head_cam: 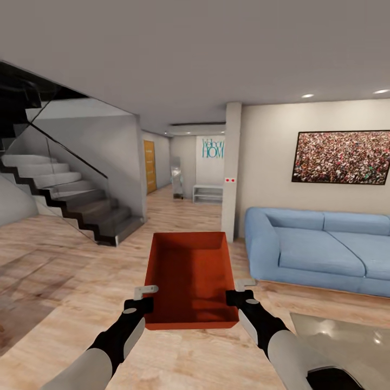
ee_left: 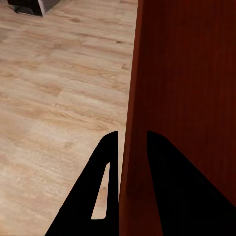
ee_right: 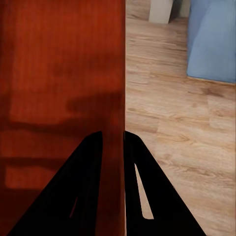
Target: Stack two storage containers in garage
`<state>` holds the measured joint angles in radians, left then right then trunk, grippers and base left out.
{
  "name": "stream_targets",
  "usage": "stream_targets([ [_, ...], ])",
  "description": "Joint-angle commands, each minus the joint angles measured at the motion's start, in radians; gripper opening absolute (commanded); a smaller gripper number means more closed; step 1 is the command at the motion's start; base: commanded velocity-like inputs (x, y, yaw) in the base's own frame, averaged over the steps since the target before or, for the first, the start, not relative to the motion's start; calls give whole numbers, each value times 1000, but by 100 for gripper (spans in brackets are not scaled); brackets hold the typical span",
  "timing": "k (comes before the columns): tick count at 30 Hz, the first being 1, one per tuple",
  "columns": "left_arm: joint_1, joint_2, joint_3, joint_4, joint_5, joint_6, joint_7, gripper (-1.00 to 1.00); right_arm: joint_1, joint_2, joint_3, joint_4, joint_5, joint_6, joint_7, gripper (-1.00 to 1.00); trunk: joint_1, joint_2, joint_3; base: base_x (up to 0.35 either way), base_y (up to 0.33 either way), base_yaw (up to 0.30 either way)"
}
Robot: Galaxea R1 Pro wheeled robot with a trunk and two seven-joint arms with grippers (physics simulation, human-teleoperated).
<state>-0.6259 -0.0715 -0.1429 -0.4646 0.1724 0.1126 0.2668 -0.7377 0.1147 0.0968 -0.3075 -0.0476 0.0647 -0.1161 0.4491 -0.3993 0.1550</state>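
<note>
Both arms are out front and the load is up. The left gripper (head_cam: 145,299) is clenched on the left wall of the container (head_cam: 190,279), one finger (ee_left: 105,187) outside and the other inside the wall. The right gripper (head_cam: 240,291) mirrors it on the right wall, its fingers (ee_right: 140,196) pinching that edge the same way. So the orange-red box hangs between the two grippers, open top up, clear of the wood floor (head_cam: 65,271) below, and it looks empty inside.

Progress, as I judge it: one container is picked up and that's about all. We're in a room with wood planks underfoot, no grey concrete anywhere, so the carry to the garage is ahead, then the set-down, then a second trip and the stack.

Beyond the grippers to the right sits a blue sofa (head_cam: 319,249), cut off by the frame edge. Ahead, past the box, a white pillar (head_cam: 232,173); off to the left, stairs (head_cam: 65,200). Farther on, a hallway (head_cam: 179,173) runs back to a yellowish door (head_cam: 149,166).

The box's underside is hidden. Where that hallway leads, I can't tell; its far end is too small to read.
</note>
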Motion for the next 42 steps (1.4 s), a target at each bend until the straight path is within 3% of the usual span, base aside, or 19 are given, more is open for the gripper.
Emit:
stream_targets([
  [1,0,15,60,0,10,7,25,-100,-1,-1,6,-5,8,-1,-5,-100,1,-1,0,322,0,6],
  [13,0,15,60,-3,10,7,25,-100,0,-3,6,-5,9,1,-5,-100,1,-1,0,322,0,201],
  [42,0,14,61,2,10,6,24,-100,0,-3,6,-5,9,0,-5,-100,1,-1,0,323,0,5],
])
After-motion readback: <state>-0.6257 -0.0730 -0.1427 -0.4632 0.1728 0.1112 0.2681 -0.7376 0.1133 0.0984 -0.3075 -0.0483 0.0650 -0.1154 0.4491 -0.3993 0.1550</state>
